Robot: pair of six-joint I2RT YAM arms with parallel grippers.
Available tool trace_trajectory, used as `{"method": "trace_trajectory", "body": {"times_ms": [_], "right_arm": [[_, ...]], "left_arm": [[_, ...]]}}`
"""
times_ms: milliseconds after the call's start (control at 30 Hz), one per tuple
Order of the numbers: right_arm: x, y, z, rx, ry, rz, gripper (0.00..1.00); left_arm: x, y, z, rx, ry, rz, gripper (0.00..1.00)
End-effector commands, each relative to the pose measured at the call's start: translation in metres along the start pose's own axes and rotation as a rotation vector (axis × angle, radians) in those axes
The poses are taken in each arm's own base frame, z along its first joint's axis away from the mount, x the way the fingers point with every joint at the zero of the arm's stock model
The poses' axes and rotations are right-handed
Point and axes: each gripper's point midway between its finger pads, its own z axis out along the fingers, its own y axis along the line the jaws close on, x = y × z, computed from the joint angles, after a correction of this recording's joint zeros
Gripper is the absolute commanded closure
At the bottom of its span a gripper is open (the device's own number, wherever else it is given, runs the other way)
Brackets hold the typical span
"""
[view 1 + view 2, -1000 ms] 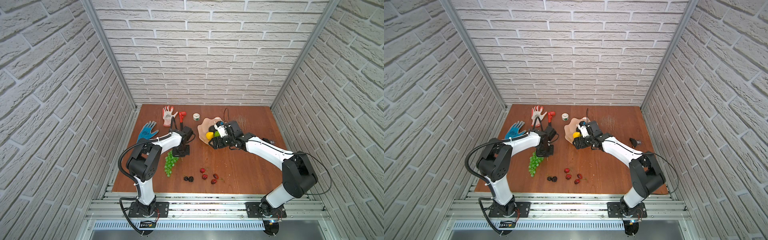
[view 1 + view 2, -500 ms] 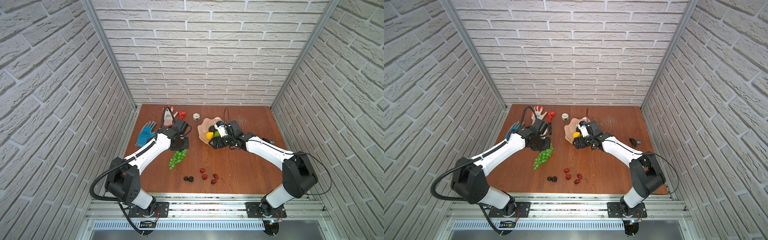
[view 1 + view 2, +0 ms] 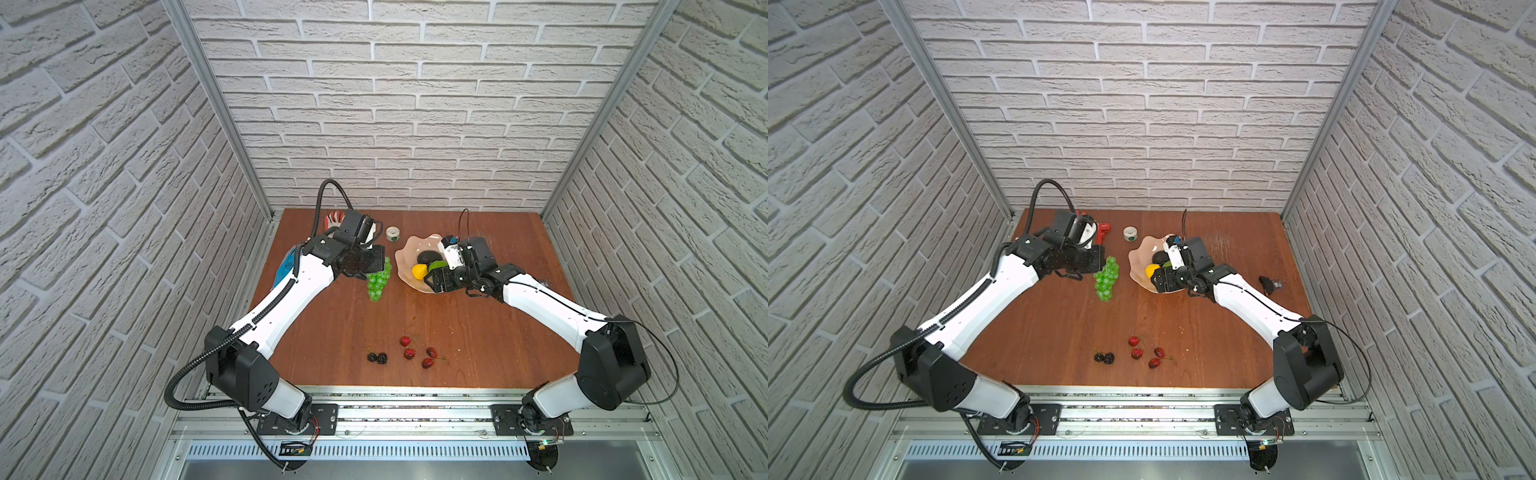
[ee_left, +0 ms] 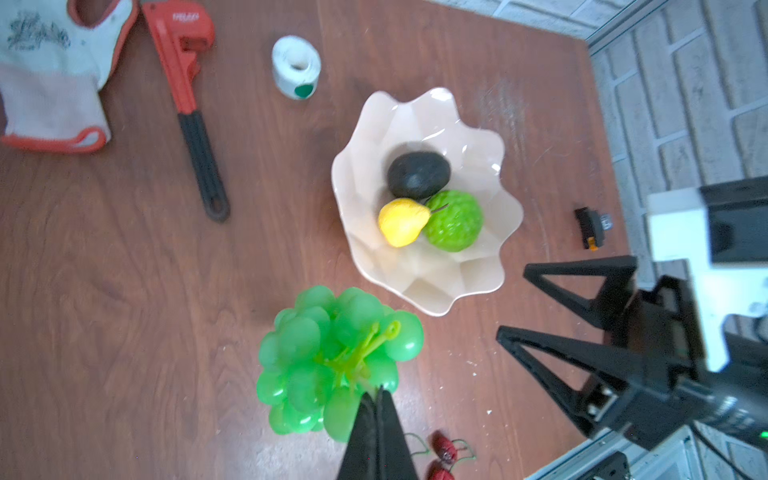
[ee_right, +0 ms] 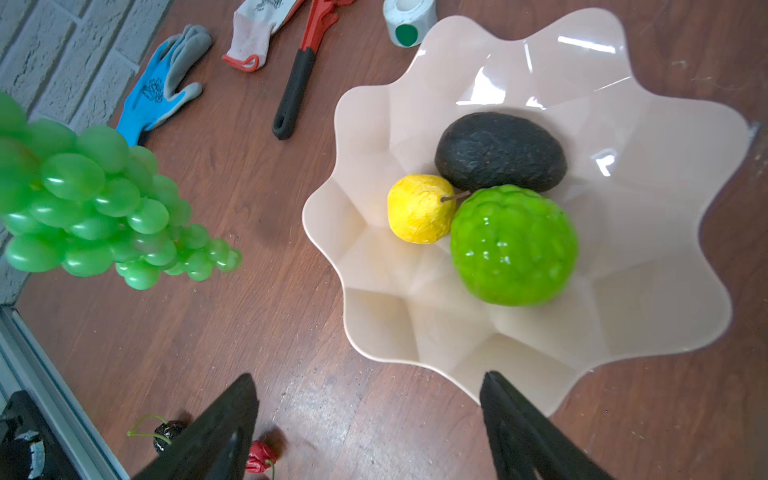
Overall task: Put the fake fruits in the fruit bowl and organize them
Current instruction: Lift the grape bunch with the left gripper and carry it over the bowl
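The grape bunch [image 4: 328, 357] is pinched by its stem in the closed left gripper [image 4: 376, 392] and hangs beneath it, short of the fruit bowl [image 4: 428, 299]. It should be carried past the rim, then lowered before release. The right gripper [image 5: 366, 376] is spread wide and empty, with the bowl's rim just ahead.

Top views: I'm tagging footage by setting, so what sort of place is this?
Probably a robot test cell: brick-pattern wall panels in metal framing enclose a wooden table, and the left arm and right arm are bolted to an aluminium rail at its front.

Green grapes [image 5: 83, 199], blackish avocado [image 5: 500, 151], yellow pear [image 5: 419, 214], peach-pink bowl [image 5: 648, 257].
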Motion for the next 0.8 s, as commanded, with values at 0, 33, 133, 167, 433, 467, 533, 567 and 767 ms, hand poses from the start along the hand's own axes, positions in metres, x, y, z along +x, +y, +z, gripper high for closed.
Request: {"method": "trace_trajectory", "body": {"times_ms": [0,33,133,167,433,467,533,567,767], "right_arm": [[-0.012,-0.012,-0.017,0.014,-0.047,0.057,0.15],[-0.011,-0.015,-0.018,0.016,-0.048,0.070,0.15],[-0.009,-0.027,-0.023,0.028,-0.054,0.099,0.16],[-0.008,-0.029,-0.025,0.031,-0.058,0.104,0.16],[-0.004,-0.035,-0.031,0.030,-0.066,0.107,0.15],[-0.004,-0.034,-0.032,0.028,-0.068,0.105,0.15],[-0.005,-0.035,-0.034,0.031,-0.074,0.103,0.15],[-0.004,-0.036,-0.034,0.034,-0.075,0.104,0.15],[-0.003,-0.042,-0.033,0.042,-0.079,0.113,0.15]], "left_arm": [[-0.025,-0.021,0.008,0.083,-0.025,0.047,1.00],[-0.029,-0.026,0.012,0.094,-0.025,0.054,1.00],[-0.045,-0.039,0.022,0.130,-0.032,0.068,1.00],[-0.051,-0.044,0.025,0.137,-0.037,0.075,1.00],[-0.072,-0.075,0.051,0.189,-0.035,0.113,1.00],[-0.072,-0.078,0.053,0.193,-0.030,0.115,1.00],[-0.072,-0.084,0.054,0.203,-0.026,0.127,1.00],[-0.070,-0.088,0.054,0.206,-0.024,0.131,1.00],[-0.060,-0.101,0.054,0.228,0.000,0.147,1.00]]}}
